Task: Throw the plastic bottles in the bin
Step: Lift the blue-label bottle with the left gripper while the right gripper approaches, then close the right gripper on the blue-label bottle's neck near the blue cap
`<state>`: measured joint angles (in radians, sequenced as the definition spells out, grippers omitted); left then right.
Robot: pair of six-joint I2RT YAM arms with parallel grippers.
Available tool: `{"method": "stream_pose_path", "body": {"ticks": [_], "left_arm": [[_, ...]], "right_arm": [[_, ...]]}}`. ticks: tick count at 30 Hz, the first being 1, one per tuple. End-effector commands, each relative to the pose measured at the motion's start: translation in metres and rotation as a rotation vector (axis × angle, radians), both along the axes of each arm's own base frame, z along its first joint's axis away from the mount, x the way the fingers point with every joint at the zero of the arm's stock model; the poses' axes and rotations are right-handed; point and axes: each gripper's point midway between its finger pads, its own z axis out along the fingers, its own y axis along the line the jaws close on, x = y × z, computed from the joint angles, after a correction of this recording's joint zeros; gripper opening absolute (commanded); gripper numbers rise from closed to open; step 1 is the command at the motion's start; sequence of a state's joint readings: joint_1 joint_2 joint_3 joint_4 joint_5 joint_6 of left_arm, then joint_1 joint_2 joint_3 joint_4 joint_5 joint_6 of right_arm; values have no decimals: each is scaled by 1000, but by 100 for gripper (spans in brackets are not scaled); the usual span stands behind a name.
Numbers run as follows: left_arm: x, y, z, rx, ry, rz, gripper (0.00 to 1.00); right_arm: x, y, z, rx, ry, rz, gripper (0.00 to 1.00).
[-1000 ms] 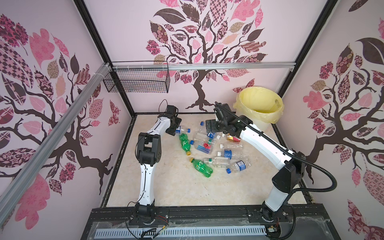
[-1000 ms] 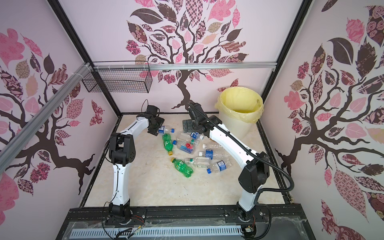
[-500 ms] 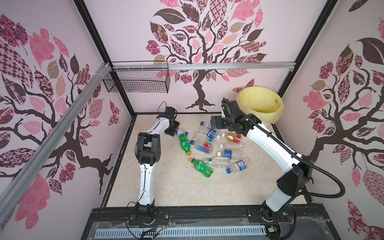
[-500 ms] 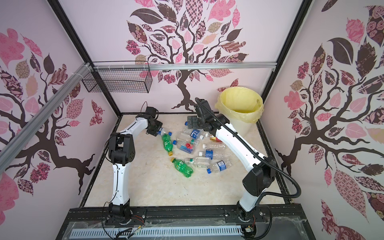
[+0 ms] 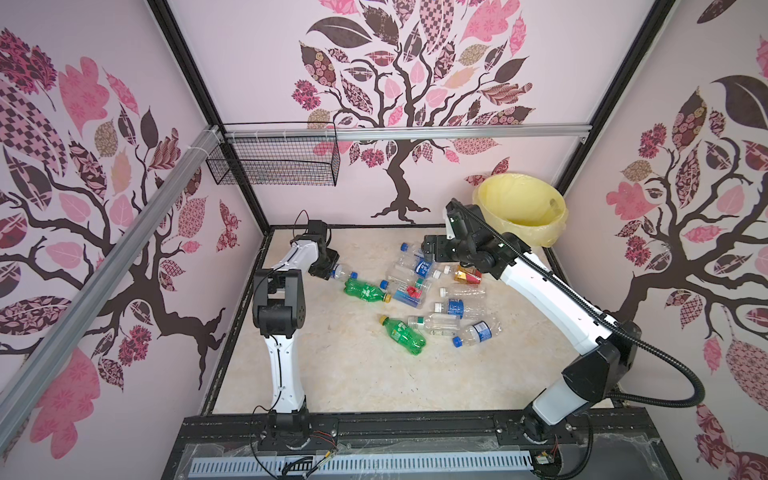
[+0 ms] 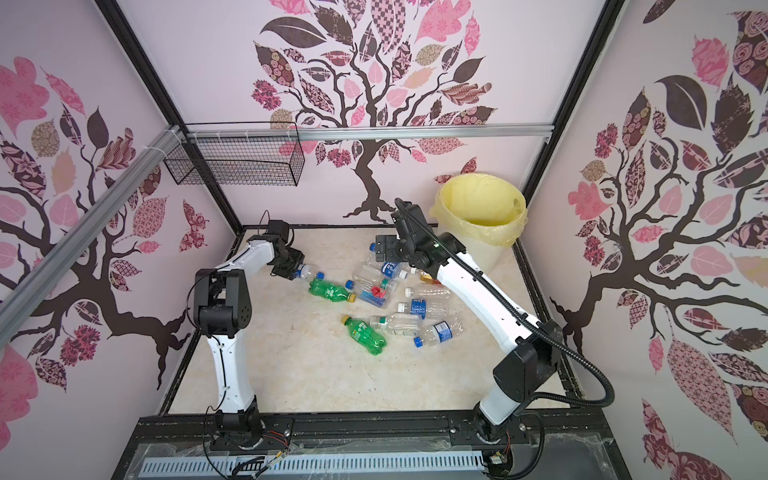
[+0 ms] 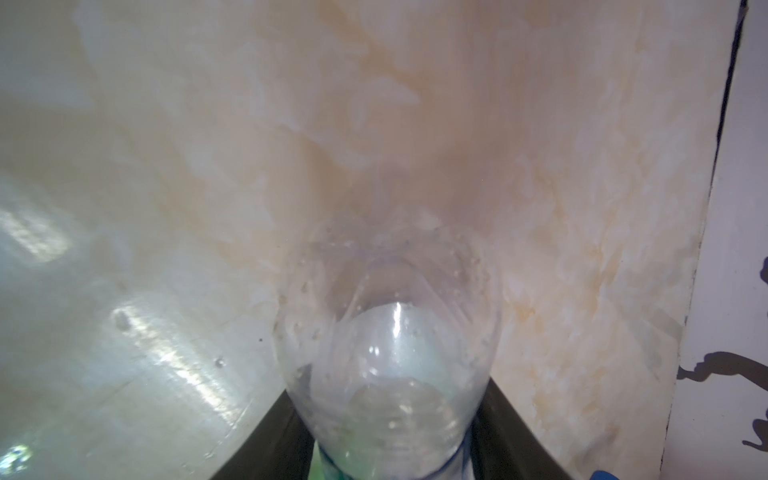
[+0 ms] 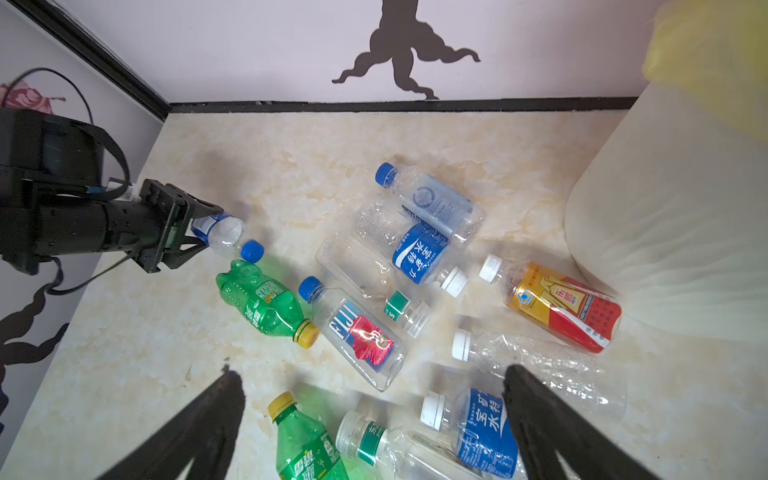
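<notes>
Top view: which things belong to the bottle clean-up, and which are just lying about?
Part of the job:
- loose plastic bottles lying on the floor
- clear blue-capped bottle gripped in the left gripper
- right gripper, open above the pile
- yellow-lined bin

Just there:
- black wire basket on the wall
- aluminium rail

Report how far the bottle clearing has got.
Done: little that shows; a faint clear shape inside the bin may be one bottle. In hand: the left gripper is clamped on a clear blue-capped bottle, low near the floor; the right gripper hangs open and empty over the pile. Left: that pile, about eleven bottles, lies on the floor.
</notes>
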<state>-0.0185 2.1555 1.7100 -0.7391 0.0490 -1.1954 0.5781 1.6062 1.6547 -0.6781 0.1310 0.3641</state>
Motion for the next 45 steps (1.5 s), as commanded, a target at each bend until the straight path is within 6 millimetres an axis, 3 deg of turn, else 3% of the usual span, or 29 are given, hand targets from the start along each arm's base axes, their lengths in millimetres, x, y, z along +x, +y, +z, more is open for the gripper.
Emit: {"method": "stream_pose_path", "body": {"ticks": [1, 7, 14, 20, 28, 34, 45], "left_arm": [[-11, -10, 19, -24, -26, -51, 54], [-19, -27, 39, -89, -46, -124, 51], [-20, -41, 67, -139, -102, -209, 49], [-35, -54, 101, -162, -150, -243, 48], [-58, -94, 155, -195, -260, -320, 49], [-75, -130, 185, -247, -313, -411, 49], [-101, -164, 223, -319, -401, -490, 50]], "right_arm": [[-14, -4, 18, 37, -32, 9, 100], [-18, -3, 25, 62, -47, 23, 100], [-17, 3, 18, 77, -33, 31, 100], [-17, 22, 28, 155, -20, 93, 100], [-27, 56, 19, 217, 36, 191, 100], [-41, 78, 19, 293, 65, 298, 100], [-62, 89, -6, 311, 99, 382, 98]]}}
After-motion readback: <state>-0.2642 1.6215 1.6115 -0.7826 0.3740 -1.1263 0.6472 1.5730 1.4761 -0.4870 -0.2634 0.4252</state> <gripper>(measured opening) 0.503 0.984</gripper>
